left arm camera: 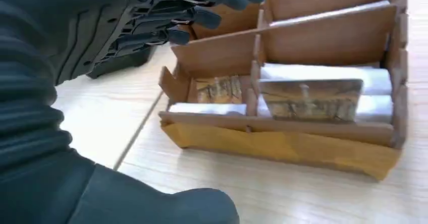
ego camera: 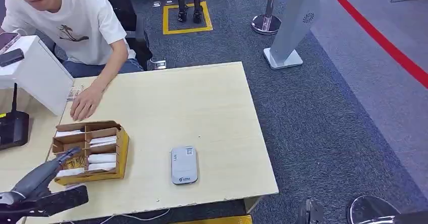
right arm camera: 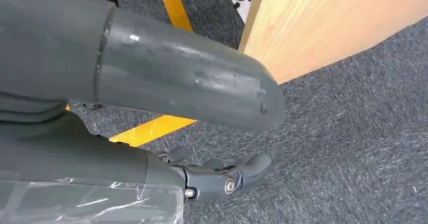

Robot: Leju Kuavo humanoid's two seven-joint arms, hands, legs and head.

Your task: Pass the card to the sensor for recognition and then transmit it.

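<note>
Grey carpet with a red stripe and yellow floor markings surrounds a pale wooden table (ego camera: 202, 108), and on its near left part sits a brown cardboard divider box (ego camera: 91, 152) split into compartments. White cards (ego camera: 102, 158) lie in several of them; in the left wrist view one card with a brownish printed face (left arm camera: 312, 99) stands up in a near compartment, with another printed card (left arm camera: 219, 89) just beside it across the partition. These cards are the task's things, and one lies outside the box by the person's hand.

Just at the box's near left corner hovers the robot's dark left hand (ego camera: 64, 159), its fingers (left arm camera: 194, 17) spread apart above the dividers and holding nothing. Its right hand (right arm camera: 222, 176) hangs low beside the table edge over the carpet, fingers loosely curled and empty.

Further out on the table lies a small grey rounded card sensor (ego camera: 184, 164), well apart from the box. A person in a white T-shirt (ego camera: 75, 22) leans in from the far side, one hand (ego camera: 87, 103) resting flat on the table just beyond the box.

I judge the pick has not begun. The compartments are narrow and the cards thin, so thick fingers could snag a divider and drag or tip the light box, or pinch two cards at once. The person's hand is near enough that a pushed box could reach it.
</note>
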